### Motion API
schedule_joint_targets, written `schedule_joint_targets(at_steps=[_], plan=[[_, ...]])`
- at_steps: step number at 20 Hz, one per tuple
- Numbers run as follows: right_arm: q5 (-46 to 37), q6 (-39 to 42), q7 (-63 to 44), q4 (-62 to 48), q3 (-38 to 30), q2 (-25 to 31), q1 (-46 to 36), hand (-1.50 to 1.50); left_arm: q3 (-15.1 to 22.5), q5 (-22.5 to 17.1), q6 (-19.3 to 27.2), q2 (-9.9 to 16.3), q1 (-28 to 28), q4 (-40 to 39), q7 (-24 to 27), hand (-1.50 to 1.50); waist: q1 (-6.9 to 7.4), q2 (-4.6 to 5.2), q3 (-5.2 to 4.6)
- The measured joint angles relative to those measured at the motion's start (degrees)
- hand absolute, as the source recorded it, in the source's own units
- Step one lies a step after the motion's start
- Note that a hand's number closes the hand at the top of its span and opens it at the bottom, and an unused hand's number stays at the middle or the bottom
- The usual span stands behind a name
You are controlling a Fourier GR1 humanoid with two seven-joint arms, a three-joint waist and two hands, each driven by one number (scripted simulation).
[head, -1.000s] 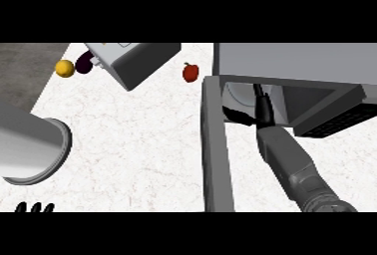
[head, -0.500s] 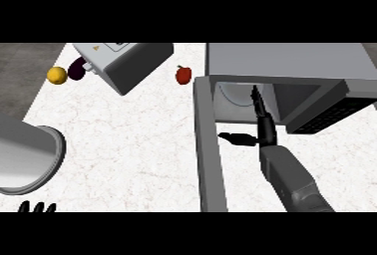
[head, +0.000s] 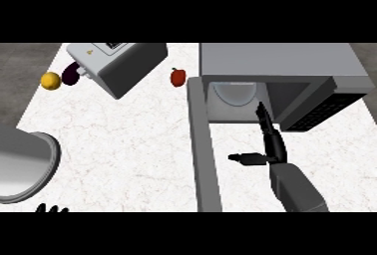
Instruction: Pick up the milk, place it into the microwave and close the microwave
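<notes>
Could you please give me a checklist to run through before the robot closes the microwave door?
1. Milk inside: a pale, rounded shape can be seen in the cavity of the grey box-shaped microwave, but no label can be read on it and what it is can't be told; not confirmed.
2. Right robot hand empty: fingers straight, thumb out to the side, holding nothing; ok.
3. Right robot hand out of the cavity: its fingertips overlap the opening; not ok.
4. Swing path of the flat grey microwave door: the right forearm lies beside the open door, in front of the opening; not ok.
5. Left robot hand out of the way: only fingertips show at the lower left edge, far from the door; ok.
</notes>
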State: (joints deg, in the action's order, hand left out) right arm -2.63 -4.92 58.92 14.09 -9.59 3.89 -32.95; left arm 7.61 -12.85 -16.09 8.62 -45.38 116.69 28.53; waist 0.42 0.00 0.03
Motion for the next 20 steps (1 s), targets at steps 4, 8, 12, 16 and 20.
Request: schedule_joint_targets(at_steps=[4,8,12,16,20], plan=[[0.6,2.3,-0.2,4.9,0.6,2.1,5.6,-1.50,0.7,0.9,0.0,-0.6,1.9,-2.1,-0.3,-1.50,-0.62,-0.21,-0.05],[1.8,5.0,-0.6,9.9,0.5,5.3,10.1,1.50,4.5,4.0,-0.3,-1.1,4.4,-3.5,-2.0,-1.50,-1.17,-0.28,-0.08],[2.8,6.7,-0.9,15.4,0.8,7.1,15.4,-1.50,7.1,6.9,-0.9,-0.4,8.5,-5.4,-5.0,1.50,-1.41,-0.27,-0.09],[4.7,9.0,-1.4,20.2,0.2,9.4,21.3,-1.50,9.4,11.8,-0.4,-0.5,13.2,-9.1,-5.7,1.50,-1.38,-0.24,-0.10],[7.6,11.9,-2.2,24.3,-1.3,11.6,25.6,-1.50,11.9,15.6,1.0,-2.4,19.2,-11.7,-8.8,1.50,-1.25,-0.14,-0.08]])
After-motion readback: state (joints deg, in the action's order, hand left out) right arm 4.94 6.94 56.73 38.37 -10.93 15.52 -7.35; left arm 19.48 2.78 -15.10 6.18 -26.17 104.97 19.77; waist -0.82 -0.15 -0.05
